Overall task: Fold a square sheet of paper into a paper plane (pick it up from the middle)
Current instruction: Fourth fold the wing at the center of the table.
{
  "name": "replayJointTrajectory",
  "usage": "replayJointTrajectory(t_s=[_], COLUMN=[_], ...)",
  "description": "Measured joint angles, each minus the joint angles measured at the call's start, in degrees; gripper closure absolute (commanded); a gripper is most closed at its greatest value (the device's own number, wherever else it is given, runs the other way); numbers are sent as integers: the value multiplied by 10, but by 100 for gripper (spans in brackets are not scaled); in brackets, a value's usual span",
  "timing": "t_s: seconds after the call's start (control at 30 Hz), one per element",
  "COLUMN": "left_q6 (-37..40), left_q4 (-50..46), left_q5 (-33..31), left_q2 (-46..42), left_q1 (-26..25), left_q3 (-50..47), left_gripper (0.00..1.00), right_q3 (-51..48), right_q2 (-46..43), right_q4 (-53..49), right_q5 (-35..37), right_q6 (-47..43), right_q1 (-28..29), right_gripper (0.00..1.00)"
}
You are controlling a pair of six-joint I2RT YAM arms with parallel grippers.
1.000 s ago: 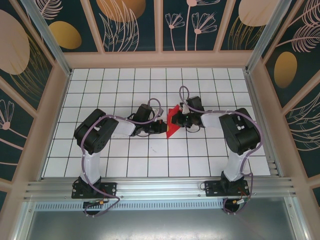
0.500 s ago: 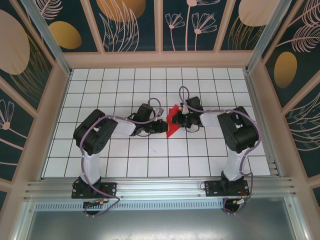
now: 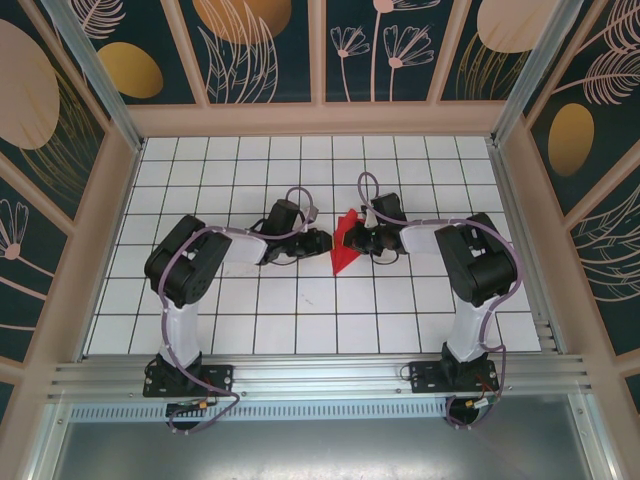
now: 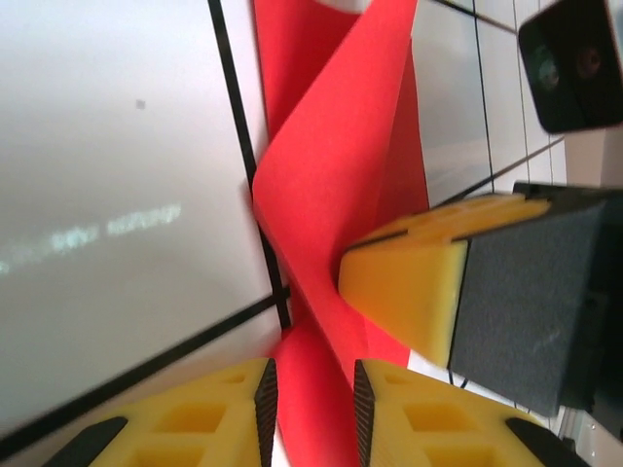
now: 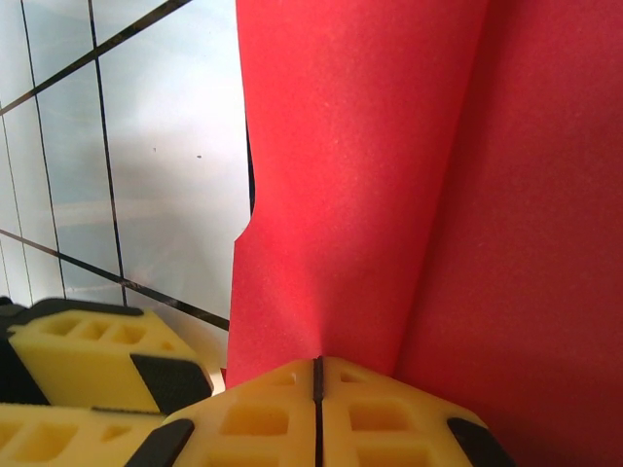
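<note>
1. The white tiled tabletop (image 3: 300,322) with black grid lines lay inside dark leaf-patterned wall panels (image 3: 265,60).
2. The thin red folded sheet of paper (image 3: 344,244) stood up, clamped in the closed right gripper (image 5: 317,366).
3. The left gripper (image 4: 310,377), just beside the paper, had its jaws parted.

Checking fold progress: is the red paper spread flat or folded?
Folded. The red paper makes a narrow pointed shape above the table, and the right wrist view shows its creased layers pinched in the shut right tool.
</note>
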Motion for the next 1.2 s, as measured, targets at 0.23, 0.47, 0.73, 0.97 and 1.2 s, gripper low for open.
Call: replayJointTrajectory(t_s=[0.23,0.47,0.73,0.97,1.2], left_q6=[-21,-28,-29,-29,-29], left_q4=[17,15,9,-1,-10], left_q5=[10,16,30,26,12], left_q2=[21,34,43,43,40], left_q1=[2,3,5,5,3], left_q3=[20,38,52,56,56], left_gripper=[68,67,68,67,72], right_q3=[0,0,0,0,0], right_q2=[0,0,0,0,0], right_q4=[0,0,0,1,2], right_q5=[0,0,0,0,0], right_q6=[0,0,0,0,0], right_q1=[0,0,0,0,0], right_gripper=[90,89,89,89,89])
